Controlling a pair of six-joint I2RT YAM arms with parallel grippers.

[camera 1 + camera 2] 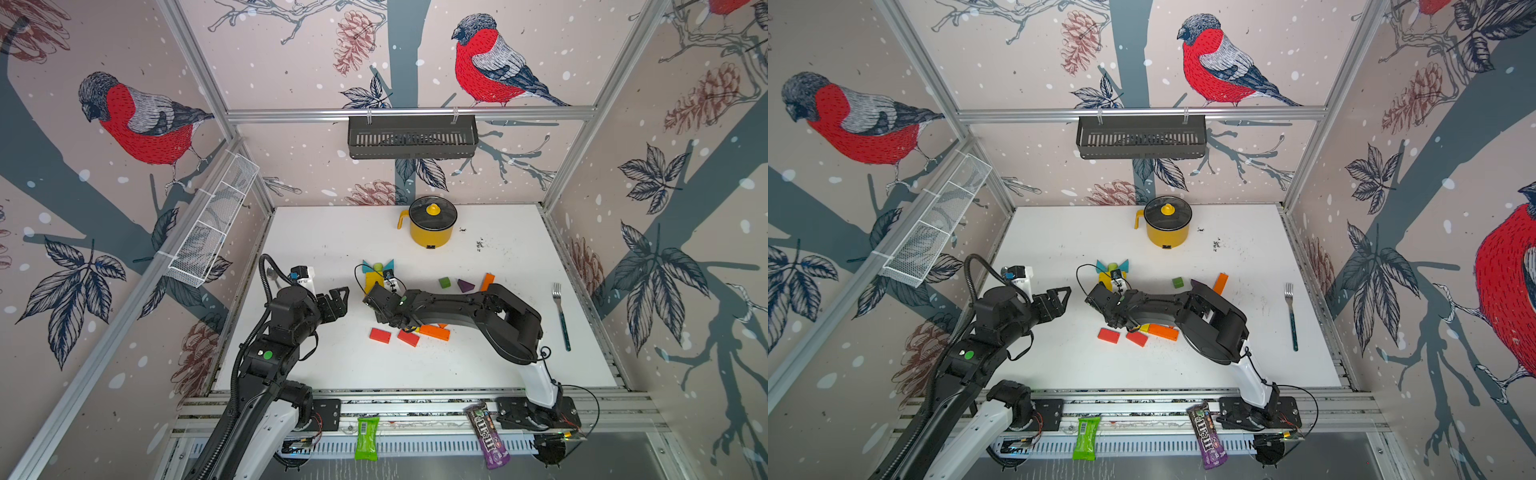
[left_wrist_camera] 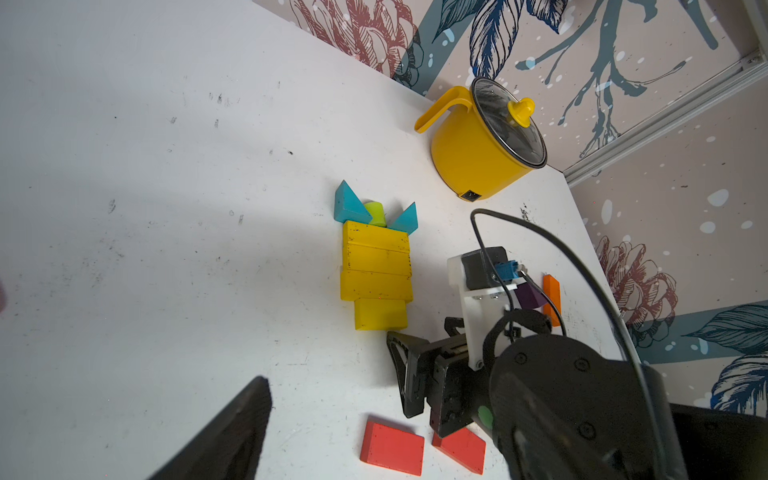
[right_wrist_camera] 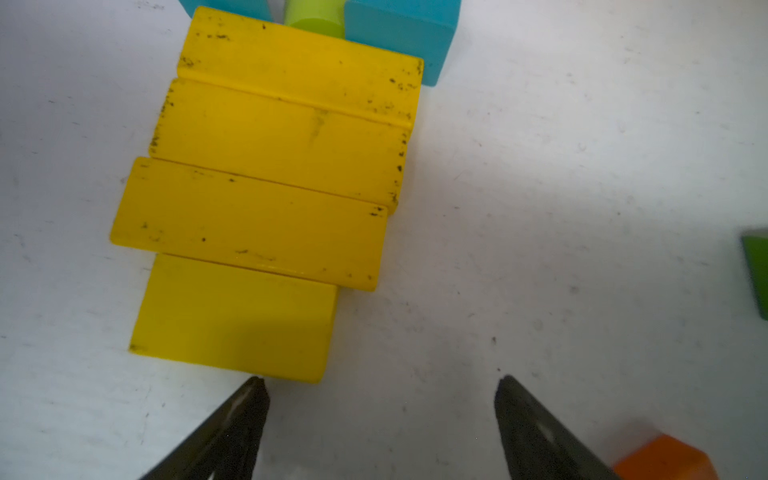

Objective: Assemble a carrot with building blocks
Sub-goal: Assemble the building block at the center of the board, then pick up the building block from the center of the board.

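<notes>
The building blocks lie flat on the white table (image 1: 332, 232). Two teal triangles (image 2: 351, 205) and a green cylinder (image 2: 376, 212) sit above three long yellow blocks (image 2: 376, 259), with a shorter yellow block (image 3: 232, 318) below them. My right gripper (image 3: 380, 382) is open and empty just below that short block, one fingertip (image 3: 257, 388) near its corner. Two red blocks (image 1: 380, 335) and an orange block (image 1: 434, 331) lie under the right arm. My left gripper (image 1: 336, 301) is open, left of the yellow stack, and holds nothing.
A green cube (image 1: 444, 282), a purple triangle (image 1: 465, 286) and a second orange block (image 1: 487, 281) lie to the right. A yellow lidded pot (image 1: 431, 226) stands at the back, a fork (image 1: 561, 316) near the right edge. Candy packets (image 1: 367, 438) rest on the front rail.
</notes>
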